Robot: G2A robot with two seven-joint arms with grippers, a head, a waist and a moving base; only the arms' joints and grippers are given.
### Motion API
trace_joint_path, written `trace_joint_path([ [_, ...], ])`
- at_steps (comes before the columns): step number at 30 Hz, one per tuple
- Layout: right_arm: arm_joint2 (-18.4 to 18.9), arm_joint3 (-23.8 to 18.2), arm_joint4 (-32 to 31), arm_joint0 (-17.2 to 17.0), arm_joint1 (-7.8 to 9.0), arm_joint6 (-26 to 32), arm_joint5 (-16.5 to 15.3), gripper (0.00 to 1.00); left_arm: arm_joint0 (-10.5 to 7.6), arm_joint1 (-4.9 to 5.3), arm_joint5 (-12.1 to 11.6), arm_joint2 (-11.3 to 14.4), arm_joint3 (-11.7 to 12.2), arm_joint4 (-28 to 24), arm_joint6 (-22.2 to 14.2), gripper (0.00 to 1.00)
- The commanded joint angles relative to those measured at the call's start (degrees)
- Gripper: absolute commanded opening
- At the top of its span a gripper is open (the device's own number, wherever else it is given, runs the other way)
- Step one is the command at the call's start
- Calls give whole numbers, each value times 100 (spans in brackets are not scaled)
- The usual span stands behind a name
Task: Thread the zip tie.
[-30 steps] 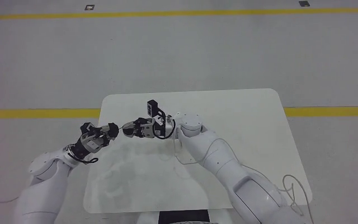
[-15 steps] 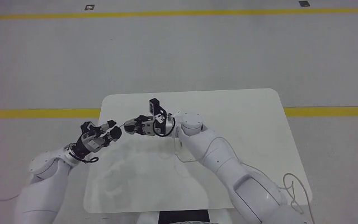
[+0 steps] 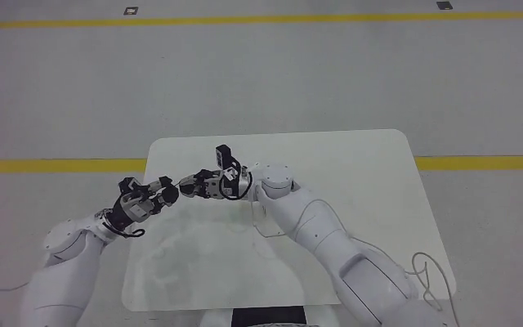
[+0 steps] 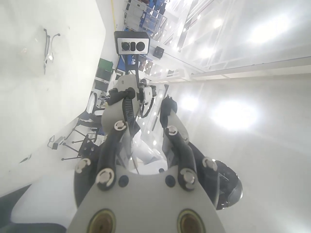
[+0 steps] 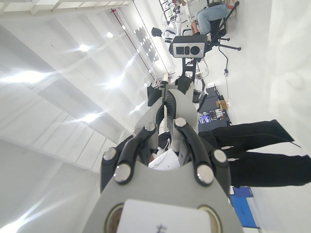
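Starting at the left gripper [image 4: 145, 98]: its two fingers [image 4: 176, 124] are spread well apart, and I see nothing clamped between them. One zip tie [image 4: 134, 146] here, a thin dark strip. It runs through that gap, close along the inner face of one finger, and leads out toward the other gripper's tips. I can't tell whether it touches the pad.

Over to the right gripper [image 5: 167, 95]: its two fingers [image 5: 184, 107] are drawn almost together, with only a narrow slit showing the ribbed pad. From its own camera I can't make out the strip in that slit. In the left wrist view, though, the strip leads straight up to those tips, so I read it as pinched there.

Pulling out to the top view, I count two grippers and one white table [image 3: 359, 155]. The grippers sit tip to tip, nearly touching, just left of the frame's centre, above the table's upper left corner. The strip is only just visible from up there.
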Motion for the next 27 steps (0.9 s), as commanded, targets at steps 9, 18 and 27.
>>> trace_joint_path([
  [9, -26, 54, -35, 41, -4, -21, -9, 0, -19, 28, -12, 55, 22, 8, 37, 18],
  [18, -46, 61, -106, 49, 7, -32, -9, 0, -25, 49, -26, 105, 20, -5, 92, 15],
  [27, -60, 46, -155, 50, 20, 5, -10, 0, -32, 68, -35, 152, 29, -25, 133, 12],
])
